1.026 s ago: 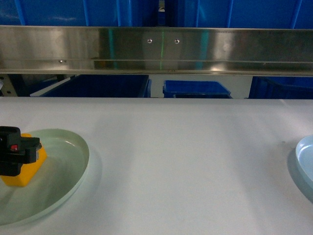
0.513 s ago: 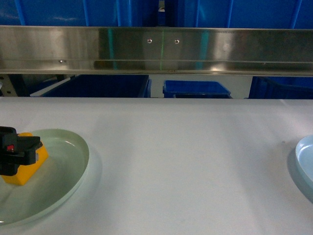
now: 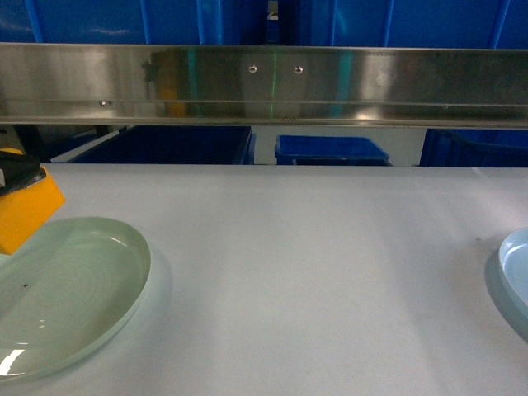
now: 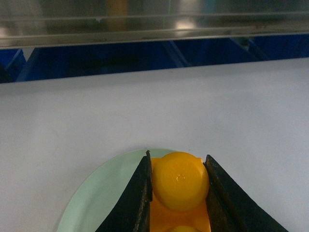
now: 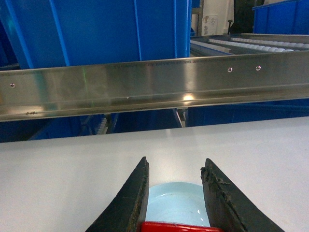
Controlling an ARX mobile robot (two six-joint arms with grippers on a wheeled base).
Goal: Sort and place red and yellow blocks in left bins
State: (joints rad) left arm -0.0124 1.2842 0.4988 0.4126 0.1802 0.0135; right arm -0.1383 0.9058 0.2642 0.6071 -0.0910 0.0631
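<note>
The left gripper (image 4: 176,193) clamps the yellow brick (image 3: 25,210) above the pale green plate's (image 3: 91,289) far left rim, brick tilted, studs in line with the fingers. The green plate holds nothing. Right of it, the right gripper (image 5: 175,193) holds a red brick over a light blue plate (image 5: 176,205).

Glossy plastic brick (image 4: 179,181); brushed metal rail (image 3: 264,82); matt table (image 3: 330,272)

White table (image 3: 313,272) w/ green plate (image 3: 82,289), prob. light-blue plate (image 3: 516,272).
</note>
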